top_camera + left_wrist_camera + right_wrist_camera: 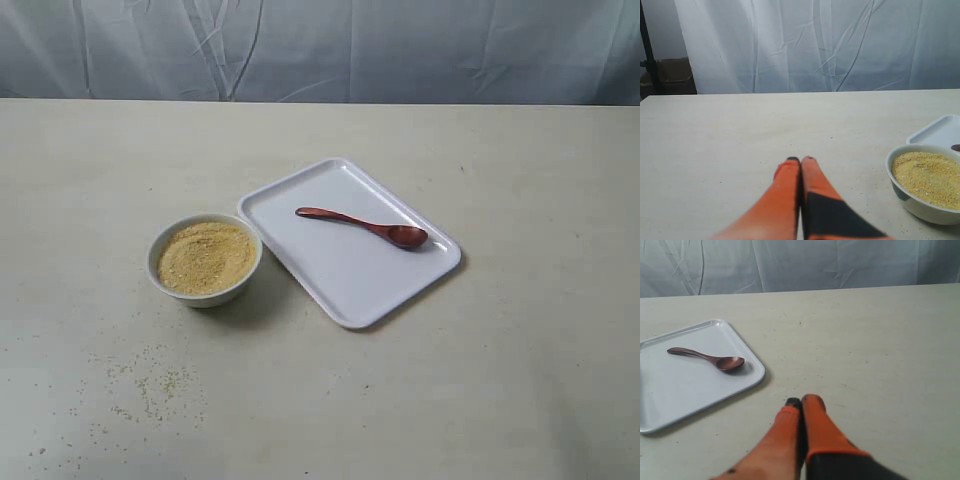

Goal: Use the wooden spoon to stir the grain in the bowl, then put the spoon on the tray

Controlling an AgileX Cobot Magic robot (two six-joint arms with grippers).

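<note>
The white bowl (205,259) holds golden-yellow grain (206,257) and stands just left of the white tray (345,280). On the tray lies the dark wooden spoon (362,227), head toward the right. Neither arm shows in the exterior view. My left gripper (800,159) is shut and empty over bare table, with the bowl (920,200) and grain (929,178) off to one side. My right gripper (803,401) is shut and empty, apart from the tray (670,395) and spoon (707,358).
Spilled grains (150,385) are scattered on the beige table in front of the bowl. A pale curtain (320,50) hangs behind the table's far edge. A dark stand and a box (670,75) sit beyond the table's corner in the left wrist view.
</note>
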